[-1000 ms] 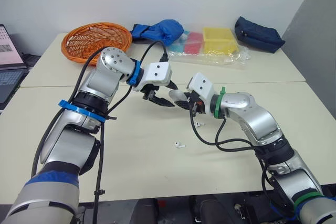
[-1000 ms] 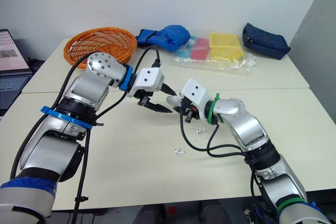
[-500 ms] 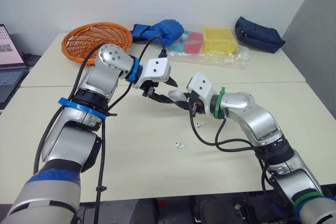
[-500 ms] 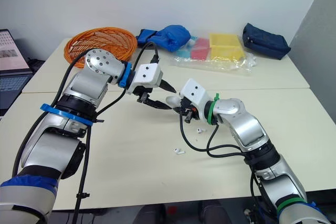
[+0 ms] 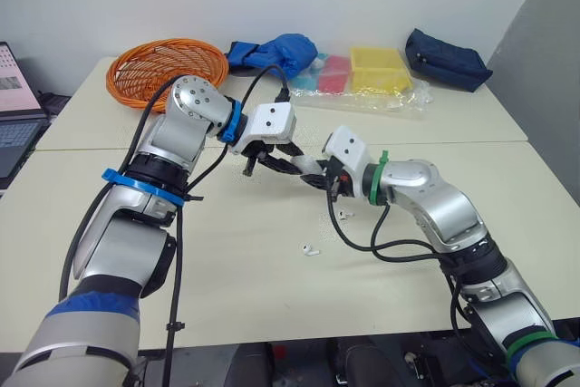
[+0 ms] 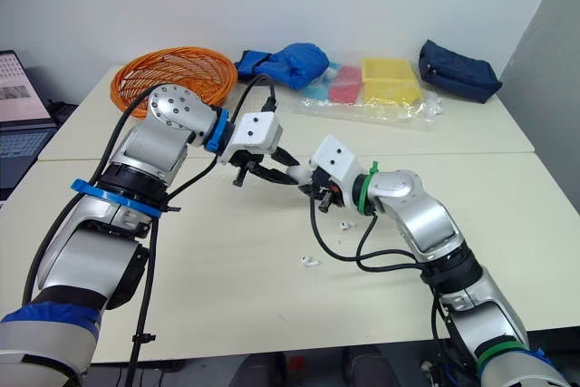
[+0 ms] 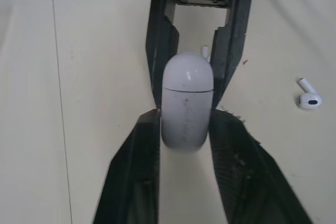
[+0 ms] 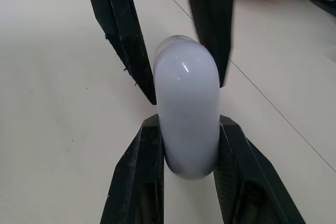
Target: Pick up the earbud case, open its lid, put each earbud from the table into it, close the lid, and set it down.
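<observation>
The white earbud case (image 7: 187, 103) hangs above the table, lid closed, between both grippers. My right gripper (image 8: 186, 124) is shut on one end of it. My left gripper (image 7: 185, 116) comes from the opposite side, its fingers (image 7: 139, 161) pressed against the other end's sides. In the eye views the two grippers meet at the case (image 5: 304, 166) over the table's middle. Two white earbuds lie on the table: one earbud (image 5: 343, 215) just below the right gripper, the other earbud (image 5: 311, 250) nearer the front edge.
An orange basket (image 5: 168, 70) stands at the back left. A blue cloth (image 5: 276, 50), a plastic bag with yellow and pink containers (image 5: 376, 70) and a navy pouch (image 5: 444, 58) line the back. A laptop (image 5: 14, 97) sits at the far left.
My left gripper has stayed at the case and brought its fingers in around it. The right gripper has kept holding the case in place. The earbuds have not moved.
</observation>
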Controlling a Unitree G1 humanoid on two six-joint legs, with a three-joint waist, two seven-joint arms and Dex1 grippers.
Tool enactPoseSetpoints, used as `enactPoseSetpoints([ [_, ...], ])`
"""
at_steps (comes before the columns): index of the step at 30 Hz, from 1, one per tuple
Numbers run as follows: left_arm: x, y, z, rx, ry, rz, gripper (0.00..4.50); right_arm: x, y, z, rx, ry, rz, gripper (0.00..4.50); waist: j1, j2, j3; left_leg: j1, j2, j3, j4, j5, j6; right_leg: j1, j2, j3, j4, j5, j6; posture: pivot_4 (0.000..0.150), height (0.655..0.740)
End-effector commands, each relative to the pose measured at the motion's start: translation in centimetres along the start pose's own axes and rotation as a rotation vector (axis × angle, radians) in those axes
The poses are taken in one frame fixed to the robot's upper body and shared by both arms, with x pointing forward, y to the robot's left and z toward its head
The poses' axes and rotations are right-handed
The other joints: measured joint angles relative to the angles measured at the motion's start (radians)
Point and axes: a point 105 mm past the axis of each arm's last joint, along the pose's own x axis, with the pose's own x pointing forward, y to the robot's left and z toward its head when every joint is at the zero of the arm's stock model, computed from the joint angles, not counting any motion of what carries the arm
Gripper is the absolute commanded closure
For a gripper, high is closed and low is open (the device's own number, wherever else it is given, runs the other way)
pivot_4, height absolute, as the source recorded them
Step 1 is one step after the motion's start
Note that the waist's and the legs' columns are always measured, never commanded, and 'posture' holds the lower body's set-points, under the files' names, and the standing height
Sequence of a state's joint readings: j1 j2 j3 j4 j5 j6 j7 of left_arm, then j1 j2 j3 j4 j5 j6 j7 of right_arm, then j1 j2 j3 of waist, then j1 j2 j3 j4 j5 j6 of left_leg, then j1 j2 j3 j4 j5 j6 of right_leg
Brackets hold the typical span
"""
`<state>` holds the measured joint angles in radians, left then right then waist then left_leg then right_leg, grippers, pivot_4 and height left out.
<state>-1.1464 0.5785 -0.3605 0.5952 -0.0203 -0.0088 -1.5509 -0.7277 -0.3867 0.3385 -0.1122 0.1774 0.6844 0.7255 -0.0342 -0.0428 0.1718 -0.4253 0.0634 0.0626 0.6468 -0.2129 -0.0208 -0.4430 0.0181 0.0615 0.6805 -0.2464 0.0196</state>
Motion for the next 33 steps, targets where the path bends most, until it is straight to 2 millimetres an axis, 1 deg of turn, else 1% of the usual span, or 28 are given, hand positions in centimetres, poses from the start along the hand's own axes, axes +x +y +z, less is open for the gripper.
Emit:
enactPoseSetpoints([
  [1, -0.4, 0.01, 0.67, 0.023, -0.002, 0.002, 3.76, -0.32, -0.2, 2.14, -0.047, -0.065, -0.01, 3.64, 0.0, 0.0, 0.0, 0.0, 0.0, 0.0, 0.0, 0.0, 0.0, 0.0, 0.0, 0.0, 0.0, 0.0, 0.0, 0.15, 0.74],
  [6, -0.44, 0.11, 0.67, 0.023, 0.002, 0.011, 3.76, -0.32, -0.32, 2.42, -0.051, -0.072, -0.014, 3.64, 0.0, 0.0, 0.0, 0.0, 0.0, 0.0, 0.0, 0.0, 0.0, 0.0, 0.0, 0.0, 0.0, 0.0, 0.0, 0.15, 0.74],
  [15, -0.4, -0.09, 0.76, 0.022, 0.004, 0.003, 3.76, -0.34, -0.43, 2.3, -0.066, -0.062, -0.016, 3.64, 0.0, 0.0, 0.0, 0.0, 0.0, 0.0, 0.0, 0.0, 0.0, 0.0, 0.0, 0.0, 0.0, 0.0, 0.0, 0.15, 0.74],
  [20, -0.2, -0.48, 0.89, 0.033, -0.005, -0.014, 3.76, -0.36, -0.43, 2.37, -0.066, -0.064, -0.016, 3.64, 0.0, 0.0, 0.0, 0.0, 0.0, 0.0, 0.0, 0.0, 0.0, 0.0, 0.0, 0.0, 0.0, 0.0, 0.0, 0.15, 0.74],
  [22, -0.19, -0.43, 0.9, 0.037, -0.005, -0.011, 3.04, -0.37, -0.46, 2.36, -0.069, -0.062, -0.016, 3.64, 0.0, 0.0, 0.0, 0.0, 0.0, -0.001, 0.0, 0.0, 0.0, 0.0, 0.0, 0.0, 0.0, 0.0, -0.001, 0.15, 0.74],
  [23, -0.19, -0.35, 0.91, 0.039, -0.005, -0.006, 2.81, -0.39, -0.47, 2.37, -0.069, -0.063, -0.016, 3.64, 0.0, 0.0, 0.0, 0.0, 0.0, -0.001, 0.0, 0.0, 0.0, 0.0, 0.0, 0.0, 0.0, 0.0, -0.001, 0.15, 0.74],
  [27, -0.18, 0.12, 1.06, 0.031, -0.004, 0.022, 1.63, -0.43, -0.44, 2.29, -0.069, -0.06, -0.015, 3.64, 0.0, 0.0, 0.0, 0.0, 0.0, -0.001, 0.001, 0.0, 0.0, 0.0, 0.0, 0.0, 0.0, 0.0, 0.0, 0.15, 0.74],
  [33, -0.18, 0.28, 1.11, 0.032, -0.003, 0.03, 1.63, -0.47, -0.48, 2.17, -0.071, -0.055, -0.016, 3.64, 0.0, 0.0, 0.0, 0.0, 0.0, -0.001, 0.0, 0.0, 0.0, 0.0, 0.0, -0.001, 0.0, 0.0, -0.001, 0.15, 0.74],
])
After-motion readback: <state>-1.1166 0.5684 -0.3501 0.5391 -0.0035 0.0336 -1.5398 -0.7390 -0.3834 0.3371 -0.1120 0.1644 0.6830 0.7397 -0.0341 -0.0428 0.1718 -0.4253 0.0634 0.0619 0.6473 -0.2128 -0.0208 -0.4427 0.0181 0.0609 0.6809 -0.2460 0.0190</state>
